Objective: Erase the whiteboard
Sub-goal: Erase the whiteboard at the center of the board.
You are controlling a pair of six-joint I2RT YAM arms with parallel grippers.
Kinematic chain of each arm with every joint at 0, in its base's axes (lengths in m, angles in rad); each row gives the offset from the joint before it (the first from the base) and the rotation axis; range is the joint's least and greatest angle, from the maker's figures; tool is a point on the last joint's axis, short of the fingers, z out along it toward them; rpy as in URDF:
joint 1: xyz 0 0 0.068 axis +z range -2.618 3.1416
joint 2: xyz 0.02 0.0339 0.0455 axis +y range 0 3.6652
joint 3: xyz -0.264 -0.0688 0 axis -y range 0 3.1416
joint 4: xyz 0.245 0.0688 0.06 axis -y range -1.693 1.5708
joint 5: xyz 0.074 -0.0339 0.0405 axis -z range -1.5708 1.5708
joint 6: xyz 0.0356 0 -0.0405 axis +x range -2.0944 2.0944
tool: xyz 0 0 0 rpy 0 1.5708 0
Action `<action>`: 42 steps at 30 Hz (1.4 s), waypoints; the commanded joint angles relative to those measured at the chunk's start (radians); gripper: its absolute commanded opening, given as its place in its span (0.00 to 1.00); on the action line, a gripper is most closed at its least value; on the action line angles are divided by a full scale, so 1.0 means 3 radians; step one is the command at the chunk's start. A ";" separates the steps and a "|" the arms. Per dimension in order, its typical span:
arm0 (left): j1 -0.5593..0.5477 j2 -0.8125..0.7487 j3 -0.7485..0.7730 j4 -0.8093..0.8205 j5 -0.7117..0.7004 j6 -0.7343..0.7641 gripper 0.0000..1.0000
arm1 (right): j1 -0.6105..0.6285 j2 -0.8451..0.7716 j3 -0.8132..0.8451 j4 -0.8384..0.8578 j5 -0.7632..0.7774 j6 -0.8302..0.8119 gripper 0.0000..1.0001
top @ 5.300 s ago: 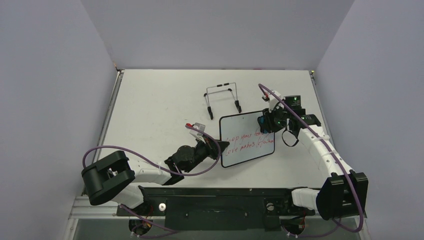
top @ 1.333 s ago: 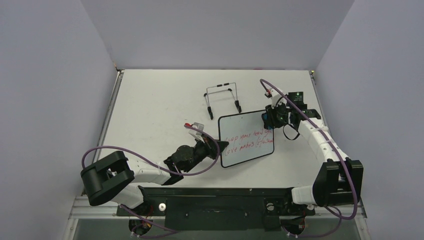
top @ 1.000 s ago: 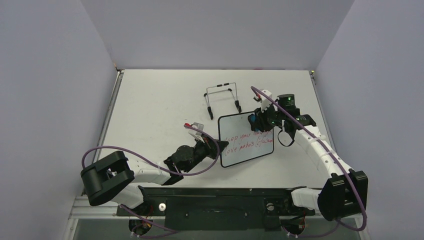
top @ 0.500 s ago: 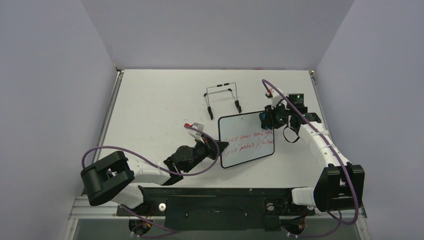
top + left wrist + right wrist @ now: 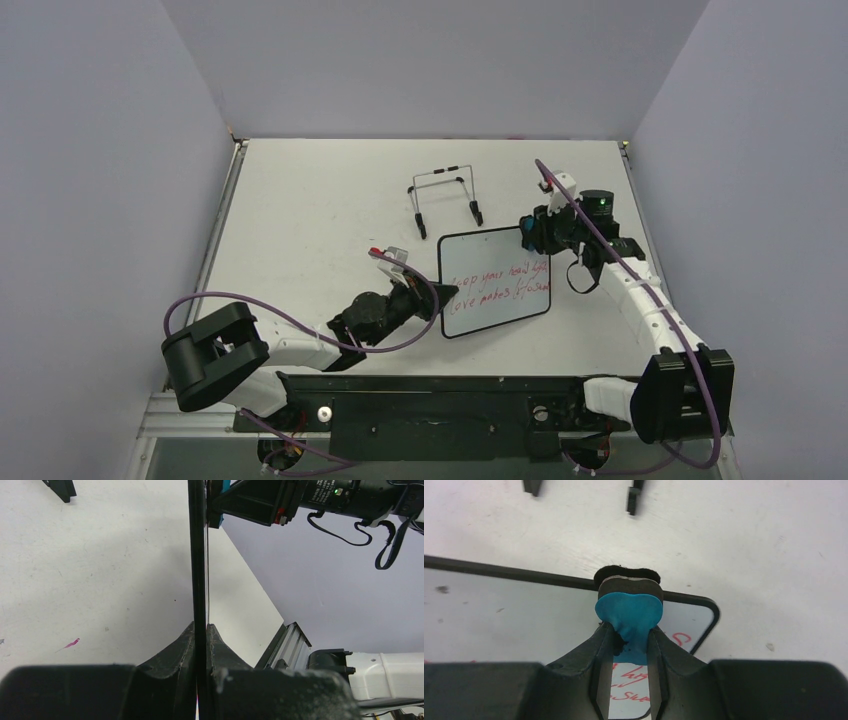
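Though two red lines point(image 5: 497, 284) mark it, one whiteboard point(image 5: 478, 250) touches one eraser point(image 5: 629, 611) (blue).

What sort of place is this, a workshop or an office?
Probably a lab test booth for robots: plain walls box in a white table, the left arm and right arm are bolted at its near edge, and a small whiteboard is their prop.
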 commanded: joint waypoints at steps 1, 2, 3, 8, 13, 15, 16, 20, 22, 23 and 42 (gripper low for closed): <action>-0.0015 -0.0070 0.0036 0.0449 0.0066 0.0029 0.00 | -0.0168 0.0006 -0.0050 0.0283 0.0231 0.0126 0.00; -0.0014 -0.0075 0.0032 0.0449 0.0066 0.0029 0.00 | -0.0191 0.0022 -0.0033 0.0204 0.0209 0.0073 0.00; -0.0014 -0.0078 0.0031 0.0451 0.0066 0.0029 0.00 | -0.0194 0.0047 -0.0018 0.0161 0.0124 0.0041 0.00; -0.0011 -0.0103 0.0025 0.0436 0.0053 0.0038 0.00 | -0.0152 0.0134 0.0100 -0.0329 -0.0624 -0.0356 0.00; -0.0010 -0.0092 0.0035 0.0436 0.0054 0.0043 0.00 | -0.0026 0.0043 0.0003 -0.0140 -0.0599 -0.0296 0.00; -0.0010 -0.0105 0.0033 0.0428 0.0051 0.0042 0.00 | -0.0041 -0.0027 -0.0069 0.0058 -0.0432 -0.0149 0.00; -0.0010 -0.0113 0.0031 0.0423 0.0047 0.0046 0.00 | -0.0050 -0.0072 -0.0095 0.0116 -0.0297 -0.0070 0.00; -0.0010 -0.0142 0.0029 0.0395 0.0041 0.0057 0.00 | -0.0148 -0.0118 -0.0215 0.0348 0.0191 0.0117 0.00; -0.0010 -0.0152 0.0030 0.0390 0.0041 0.0059 0.00 | -0.0195 -0.0080 -0.0225 0.0357 0.0362 0.0155 0.00; -0.0010 -0.0158 0.0031 0.0388 0.0039 0.0060 0.00 | -0.0214 -0.0064 -0.0227 0.0335 0.0415 0.0161 0.00; -0.0014 -0.0117 0.0036 0.0429 0.0045 0.0049 0.00 | -0.0127 -0.0048 -0.0149 0.0220 -0.0096 0.0177 0.00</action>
